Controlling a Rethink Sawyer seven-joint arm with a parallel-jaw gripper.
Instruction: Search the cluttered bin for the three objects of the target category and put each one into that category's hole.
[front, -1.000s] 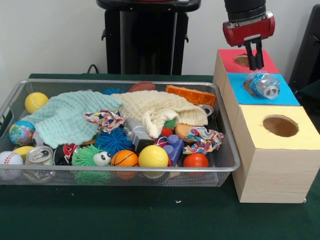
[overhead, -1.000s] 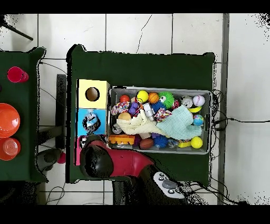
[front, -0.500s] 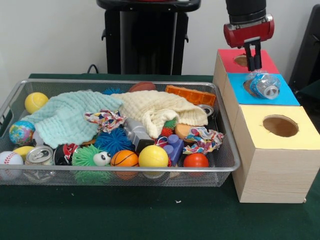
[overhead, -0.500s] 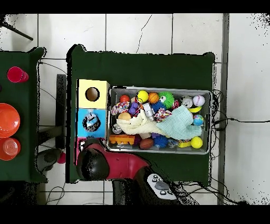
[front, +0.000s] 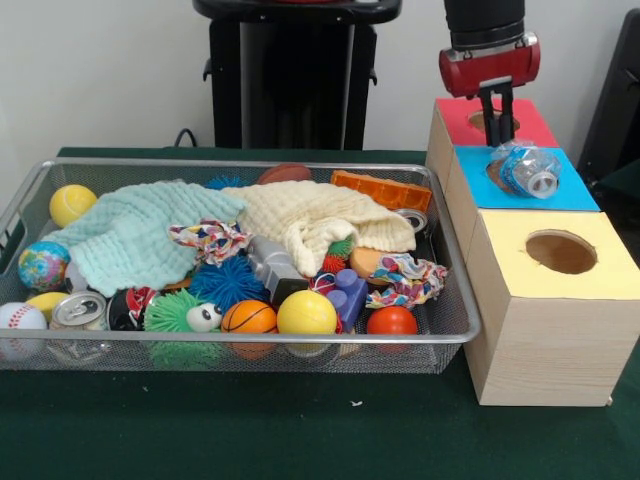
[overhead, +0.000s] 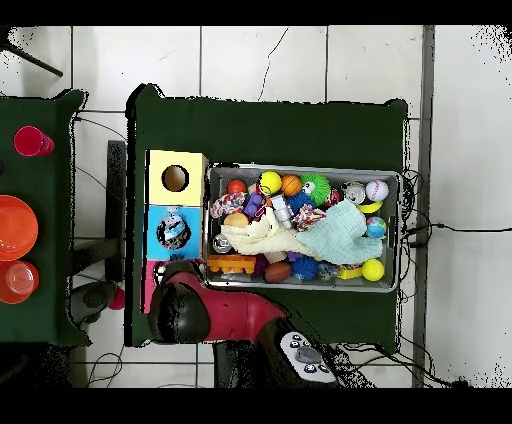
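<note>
We see a wire-mesh bin (front: 455, 300) heaped with soft and hard clutter: a mint waffle-knit cloth (front: 135, 235), a cream knitted cloth (front: 320, 220), smooth balls such as the yellow ball (front: 306, 312) and the small basketball (front: 248, 317), a spiky green creature with an eye (front: 180, 313), a drink can (front: 80, 309) and knotted rope toys (front: 408, 278). Beside it stands a row of wooden boxes with coloured tops, each cut with a round hole: the yellow-topped box (front: 580, 285), the blue-topped box (front: 575, 190) and the red-topped box (front: 455, 115). A crumpled clear plastic bottle (front: 528, 169) lies on its side over the blue box's hole, apart from the gripper (front: 497, 113), whose dark fingers hang close together, holding nothing, above the red top.
</note>
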